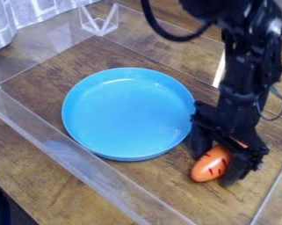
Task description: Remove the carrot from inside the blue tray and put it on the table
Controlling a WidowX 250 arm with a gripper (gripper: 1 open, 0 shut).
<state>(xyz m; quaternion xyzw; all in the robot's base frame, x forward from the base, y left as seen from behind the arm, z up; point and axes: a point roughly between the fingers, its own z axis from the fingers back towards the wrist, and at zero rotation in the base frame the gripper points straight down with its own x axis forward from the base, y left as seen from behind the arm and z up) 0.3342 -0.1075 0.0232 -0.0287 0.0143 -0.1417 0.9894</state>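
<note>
1. Since the carrot (210, 164) lies on the worktop (119, 189), out of the tray, that job looks done.
2. The end effector (223, 160) stands around it, spread wide, gripping nothing.
3. Behind, the blue tray (126, 112) sits empty.

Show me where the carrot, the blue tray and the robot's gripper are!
carrot (209, 164), camera view, its orange body.
blue tray (75, 125), camera view, its left rim.
gripper (221, 158), camera view, between its open fingertips.

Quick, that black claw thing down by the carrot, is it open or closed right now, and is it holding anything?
Gripper: open, jaws down on either side of the carrot on the table, not closed on it.
</note>
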